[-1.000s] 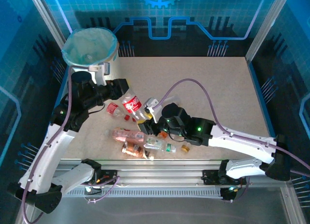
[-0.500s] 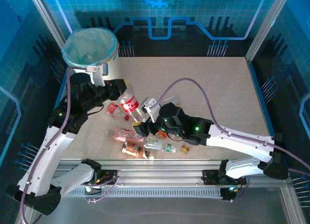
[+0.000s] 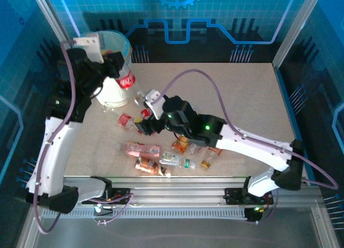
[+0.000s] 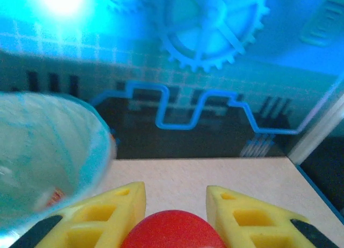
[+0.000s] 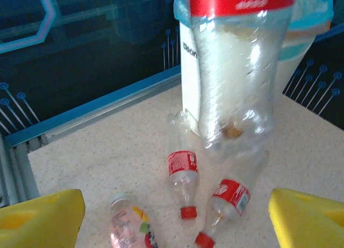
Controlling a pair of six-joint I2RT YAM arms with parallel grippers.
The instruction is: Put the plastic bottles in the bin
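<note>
Our left pincer [image 4: 175, 216] is clenched on a large clear plastic bottle with a red label [image 3: 127, 80]. It holds the bottle at its red top end, so the bottle hangs free in the air beside the tall white round bin lined with a pale green bag [image 3: 114, 95]. The bottle's upper part is about level with the rim, and we judge it is not yet over the opening. Our right pincer [image 5: 174, 216] is released, with its yellow fingers [image 5: 43, 216] spread wide, above two small clear bottles with red labels and red caps [image 5: 183, 178] that lie on the speckled beige counter [image 3: 242, 97]. A pink-labelled bottle [image 5: 129, 224] lies just beside them.

These bottles look empty, thin-walled and partly crushed, so we expect them to be very light, springy under pressure and slick. A squeeze across the belly may dent the bottle or let it slip out. We would take one at the stiff neck under the cap, or across the labelled waist, closing square to its length.
</note>
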